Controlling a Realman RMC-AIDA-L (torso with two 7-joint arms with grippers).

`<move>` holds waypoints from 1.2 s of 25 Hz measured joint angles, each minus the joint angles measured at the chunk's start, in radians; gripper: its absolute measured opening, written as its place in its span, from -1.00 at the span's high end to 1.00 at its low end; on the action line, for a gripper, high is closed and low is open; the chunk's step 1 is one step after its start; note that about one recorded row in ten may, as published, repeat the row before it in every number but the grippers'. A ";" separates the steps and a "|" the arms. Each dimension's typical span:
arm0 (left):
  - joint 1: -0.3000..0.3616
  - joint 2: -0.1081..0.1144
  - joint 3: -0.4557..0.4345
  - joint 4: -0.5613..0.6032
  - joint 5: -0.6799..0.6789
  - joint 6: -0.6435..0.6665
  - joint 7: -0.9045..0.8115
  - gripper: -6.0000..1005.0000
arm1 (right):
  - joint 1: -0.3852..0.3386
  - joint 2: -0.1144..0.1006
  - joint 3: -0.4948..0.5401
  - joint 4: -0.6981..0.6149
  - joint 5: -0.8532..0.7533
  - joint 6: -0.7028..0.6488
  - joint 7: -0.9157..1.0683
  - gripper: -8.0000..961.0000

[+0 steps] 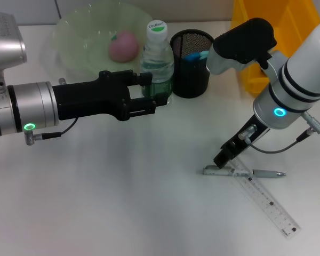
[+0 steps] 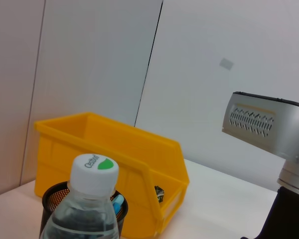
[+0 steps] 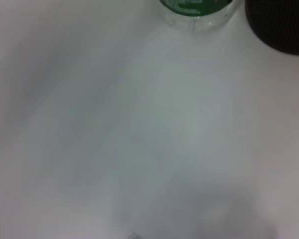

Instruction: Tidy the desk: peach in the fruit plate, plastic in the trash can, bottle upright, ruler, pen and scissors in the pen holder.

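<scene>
The peach (image 1: pixel 122 46) lies in the pale green fruit plate (image 1: pixel 74 37). The bottle (image 1: pixel 157 58) stands upright with its white cap on, and my left gripper (image 1: pixel 149 93) is open beside it; the bottle (image 2: pixel 89 209) fills the near corner of the left wrist view. The black mesh pen holder (image 1: pixel 192 63) has blue handles inside, apparently the scissors (image 1: pixel 194 55). My right gripper (image 1: pixel 223 159) points down onto the grey pen (image 1: pixel 240 172), which lies on the table across the clear ruler (image 1: pixel 268 201). Plastic things are in view.
A yellow bin (image 1: pixel 266 32) stands at the back right, behind my right arm, and the yellow bin (image 2: pixel 114 159) also shows behind the holder. The bottle, pen holder (image 3: pixel 281 25) and plate crowd the back of the table.
</scene>
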 joint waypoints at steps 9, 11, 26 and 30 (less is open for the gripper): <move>0.000 0.000 0.000 0.000 -0.001 0.000 0.000 -0.31 | -0.001 -0.002 0.001 0.000 -0.006 0.002 0.000 -0.32; 0.000 0.000 0.000 0.000 -0.002 0.000 0.000 -0.31 | -0.002 -0.002 0.001 0.000 -0.007 0.002 0.000 -0.32; -0.006 0.000 0.000 -0.007 -0.001 -0.009 0.000 -0.31 | -0.004 -0.004 0.001 -0.002 -0.007 -0.007 0.000 -0.32; -0.006 0.000 0.000 -0.008 -0.001 -0.009 0.000 -0.31 | -0.005 -0.004 0.001 -0.007 -0.007 -0.009 0.000 -0.32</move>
